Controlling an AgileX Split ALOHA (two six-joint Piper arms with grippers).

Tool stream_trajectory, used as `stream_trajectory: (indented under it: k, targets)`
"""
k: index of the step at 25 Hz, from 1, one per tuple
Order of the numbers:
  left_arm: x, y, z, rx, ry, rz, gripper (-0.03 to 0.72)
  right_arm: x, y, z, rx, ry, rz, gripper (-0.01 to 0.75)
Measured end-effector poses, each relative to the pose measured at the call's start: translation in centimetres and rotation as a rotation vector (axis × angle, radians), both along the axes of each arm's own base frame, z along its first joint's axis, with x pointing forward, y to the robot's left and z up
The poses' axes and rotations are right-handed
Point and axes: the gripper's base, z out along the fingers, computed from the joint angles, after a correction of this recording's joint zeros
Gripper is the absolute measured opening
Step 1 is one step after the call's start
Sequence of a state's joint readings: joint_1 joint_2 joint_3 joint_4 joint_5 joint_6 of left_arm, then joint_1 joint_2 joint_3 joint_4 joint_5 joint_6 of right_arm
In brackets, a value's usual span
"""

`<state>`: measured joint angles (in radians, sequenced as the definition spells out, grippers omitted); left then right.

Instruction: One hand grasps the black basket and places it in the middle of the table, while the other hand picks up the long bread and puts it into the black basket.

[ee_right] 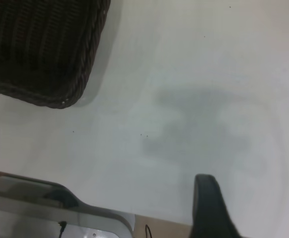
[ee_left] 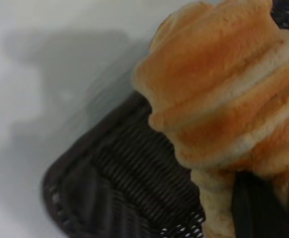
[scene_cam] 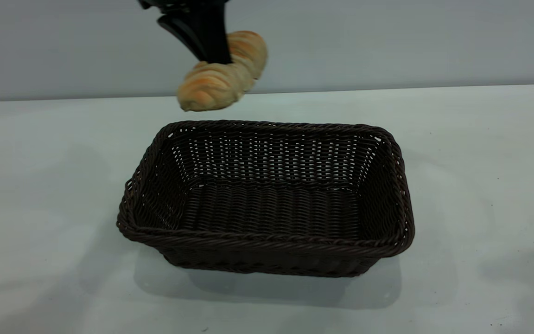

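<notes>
Exterior view shows you the long bread (scene_cam: 220,76) held in the air, above and just behind the far left part of the black basket (scene_cam: 267,241). The roll is tilted, with its nearer end lower and toward the left, and it touches neither the basket nor the table (scene_cam: 480,185). The left gripper (scene_cam: 209,46) comes down from the top edge of that view and its dark fingers are clamped across the middle of the roll.

In the left wrist view, you see the bread (ee_left: 223,94) filling much of the right half of the picture, golden-orange with pale crosswise ridges. One dark finger (ee_left: 258,213) of the left gripper presses against it at the edge of that picture. Below the roll lies a rounded corner of the basket (ee_left: 109,188), with bare tabletop (ee_left: 35,74) beyond it.

The basket sits upright on the table, roughly at the centre of the exterior view, with its long side toward the camera. Nothing lies inside it.

The right gripper does not appear in the exterior view. In the right wrist view, you see one dark finger (ee_right: 211,208) over the tabletop (ee_right: 208,74), well apart from the basket corner (ee_right: 45,54). Its second finger is out of sight, so you cannot tell how the jaws stand.
</notes>
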<state>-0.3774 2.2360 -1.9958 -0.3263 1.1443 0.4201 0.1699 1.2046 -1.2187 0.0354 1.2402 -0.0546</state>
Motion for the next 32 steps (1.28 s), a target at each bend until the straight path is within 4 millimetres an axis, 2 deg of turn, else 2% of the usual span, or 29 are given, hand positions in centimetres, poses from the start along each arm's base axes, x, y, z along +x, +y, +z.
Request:
stream_trajectory:
  k: [9, 16, 19, 23, 29, 32]
  targets:
    - [-2.0, -3.5, 0.0, 0.000, -0.003, -0.161, 0.064, 0.0, 0.0, 0.0, -0.001, 0.000, 0.000, 0.460]
    - [-2.5, -4.3, 0.1, -0.017, -0.005, -0.199, 0.069, 0.0, 0.0, 0.0, -0.001, 0.000, 0.001, 0.460]
    - [-2.5, -4.3, 0.1, -0.017, -0.005, -0.201, 0.100, 0.0, 0.0, 0.0, -0.001, 0.000, 0.001, 0.460]
    - [-2.5, -4.3, 0.1, -0.017, -0.005, -0.203, 0.212, 0.0, 0.0, 0.0, -0.001, 0.000, 0.001, 0.460]
    - [-2.4, -4.2, 0.2, -0.001, -0.013, -0.184, 0.442, 0.0, 0.0, 0.0, -0.001, 0.000, 0.001, 0.460]
    - [-1.5, -3.8, 1.5, 0.062, -0.077, -0.118, 0.493, 0.0, 0.0, 0.0, -0.001, 0.000, 0.001, 0.460]
